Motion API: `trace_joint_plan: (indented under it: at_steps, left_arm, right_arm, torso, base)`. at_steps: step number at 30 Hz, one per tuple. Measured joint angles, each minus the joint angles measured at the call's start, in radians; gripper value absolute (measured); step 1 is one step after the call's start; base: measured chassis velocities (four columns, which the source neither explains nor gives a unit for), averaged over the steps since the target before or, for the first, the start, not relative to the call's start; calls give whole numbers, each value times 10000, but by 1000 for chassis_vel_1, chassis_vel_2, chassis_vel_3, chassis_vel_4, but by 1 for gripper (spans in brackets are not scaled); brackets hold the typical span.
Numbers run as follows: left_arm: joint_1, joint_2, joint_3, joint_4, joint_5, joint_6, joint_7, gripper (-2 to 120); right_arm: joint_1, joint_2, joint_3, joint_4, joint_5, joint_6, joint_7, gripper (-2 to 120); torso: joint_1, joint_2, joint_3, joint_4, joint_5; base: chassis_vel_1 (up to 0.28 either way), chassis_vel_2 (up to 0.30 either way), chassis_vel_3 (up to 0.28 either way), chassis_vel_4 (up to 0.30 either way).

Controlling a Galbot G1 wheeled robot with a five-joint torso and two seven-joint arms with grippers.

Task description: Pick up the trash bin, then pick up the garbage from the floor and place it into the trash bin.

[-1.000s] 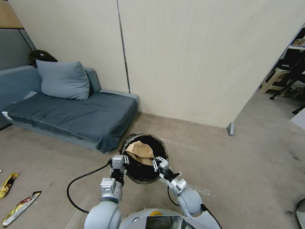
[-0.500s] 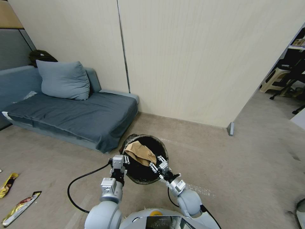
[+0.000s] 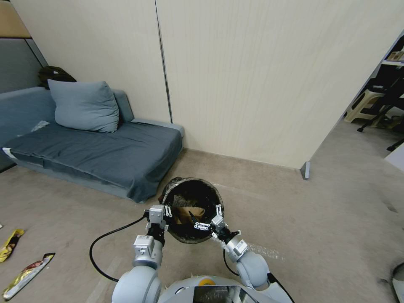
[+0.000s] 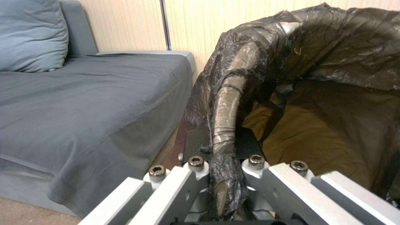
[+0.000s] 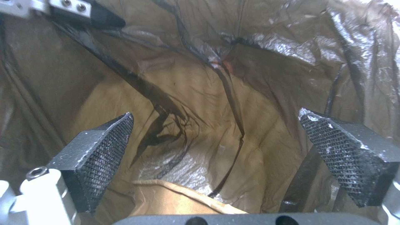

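The trash bin (image 3: 210, 195), lined with a crinkled black bag, hangs in front of me. My left gripper (image 3: 166, 210) is shut on its near-left rim; the left wrist view shows the gripper (image 4: 225, 162) pinching the bag-covered rim (image 4: 227, 103). Over the bin's near-right edge my right gripper (image 3: 207, 219) is open and holds nothing. Its black pads (image 5: 104, 147) stand wide apart above the bag's inside. A brown paper piece (image 3: 185, 212) lies in the bin, with its edge (image 5: 179, 200) below the pads. More garbage, two yellow snack packets (image 3: 10, 244) (image 3: 27, 273), lies on the floor at far left.
A blue-grey sofa (image 3: 97, 151) with a cushion (image 3: 84, 105) stands close on the left of the bin. A pale panel wall (image 3: 252, 84) ends at a corner (image 3: 306, 170). A black cable (image 3: 105, 240) loops from my left arm to its gripper. A stool and furniture (image 3: 370, 105) stand far right.
My right gripper opened and let go of the brown paper. The paper dropped from the bin's mouth deeper inside. The left gripper kept its hold on the rim.
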Motion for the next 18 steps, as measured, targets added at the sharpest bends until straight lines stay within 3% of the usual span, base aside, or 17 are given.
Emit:
trace_joint_plan:
  at_steps: [15,17,18]
  left_arm:
    - [14,9,-165,-11,13,62,14,1]
    - [26,-2,-202,-24,32,131,13,1]
    - [41,-18,-212,-24,50,149,13,1]
  right_arm:
    - [-722,107,404,1854,-187,215,230,100]
    - [-1028,385,776,2490,-296,256,480,100]
    - [-1389,881,1181,2974,-430,271,756,100]
  torso:
    - [1,0,0,0,-1]
    - [0,0,0,2,0]
    - [0,0,0,-1,-1]
  base:
    - [0,0,0,0]
    - [0,0,0,0]
    - [0,0,0,0]
